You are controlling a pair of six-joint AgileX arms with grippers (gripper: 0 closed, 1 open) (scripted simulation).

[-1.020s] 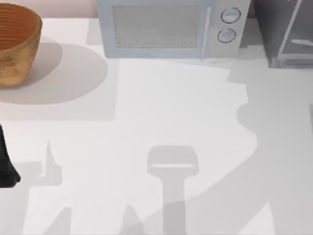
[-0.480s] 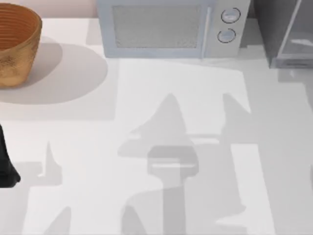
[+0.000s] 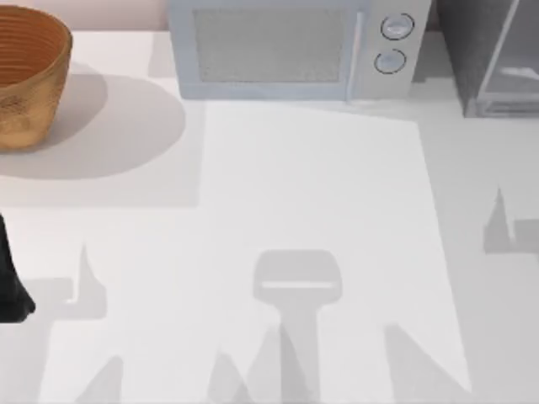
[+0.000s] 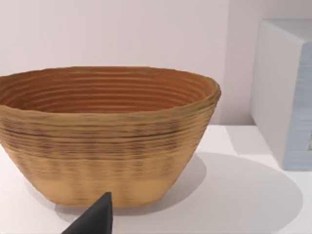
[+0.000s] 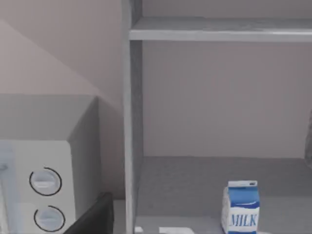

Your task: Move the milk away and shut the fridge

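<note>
One fridge point(image 3: 493, 55) occupies the top view's upper right corner, beside the microwave point(image 3: 290, 50). Right wrist view: the milk point(image 5: 240, 206) stands upright inside, lower right of frame. Left arm point(image 3: 10, 282) sits at the left edge. Finger state of both grippers: cannot tell.

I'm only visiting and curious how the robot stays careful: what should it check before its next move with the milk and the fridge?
1. Milk located: ok, upright on the fridge's lower shelf.
2. Fridge door open for access: ok, the right wrist view looks straight in.
3. Shelf around the carton free: ok, nothing touches it.
4. Right gripper's finger state: cannot tell.
5. Left arm out of the way: ok, parked at the table's left edge near the basket.
6. Microwave clear of the path: ok, beside the fridge.
</note>
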